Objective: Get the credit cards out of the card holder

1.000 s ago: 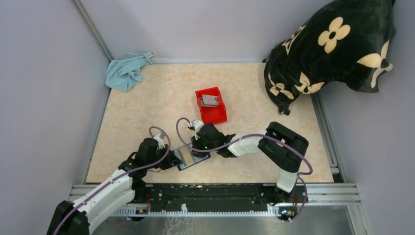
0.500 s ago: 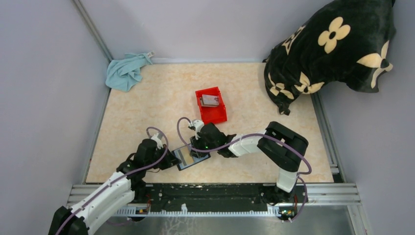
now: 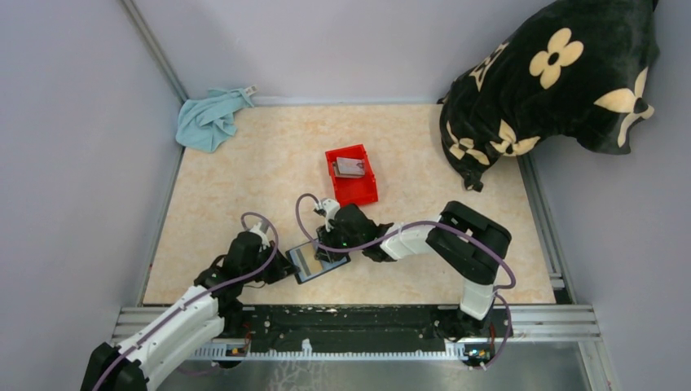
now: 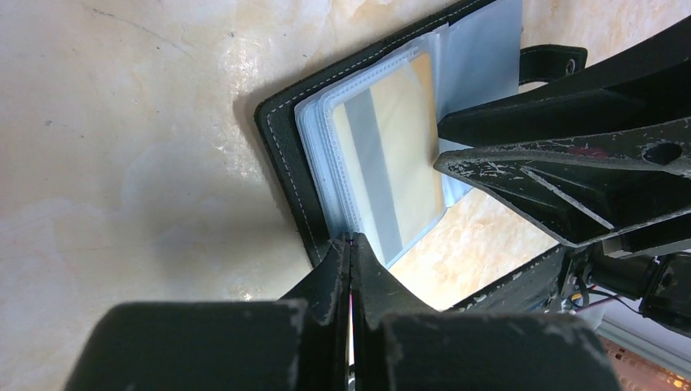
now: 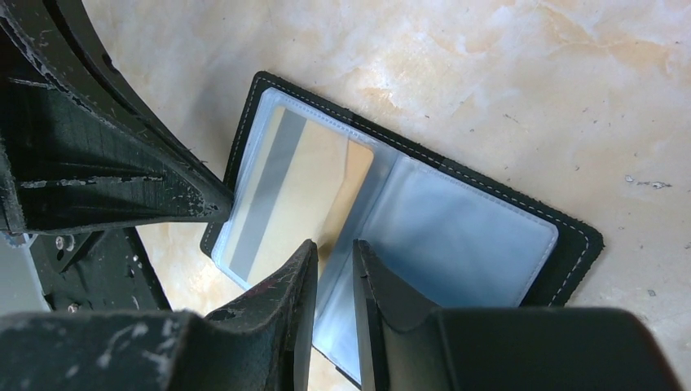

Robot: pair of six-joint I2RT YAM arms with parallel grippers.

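Observation:
The card holder point(image 3: 319, 262) lies open on the table, black outside with clear sleeves inside. A tan credit card point(image 4: 391, 155) with a grey stripe sits in its left sleeve and also shows in the right wrist view point(image 5: 297, 191). My left gripper point(image 4: 350, 241) is shut on the near edge of the holder's sleeves point(image 4: 281, 163); it shows in the top view point(image 3: 287, 265) too. My right gripper point(image 5: 334, 248) hovers over the holder's middle fold point(image 5: 456, 236), jaws a narrow gap apart, just beside the card's inner edge. It sits at the holder's right side in the top view point(image 3: 327, 251).
A red bin point(image 3: 358, 194) stands just beyond the arms with a grey and a dark card point(image 3: 350, 167) in it. A blue cloth point(image 3: 210, 120) lies in the far left corner. A black flowered cushion point(image 3: 554, 81) fills the far right corner.
The left arm has shifted slightly to the left while keeping its hold. The right gripper and the card holder stay almost where they were.

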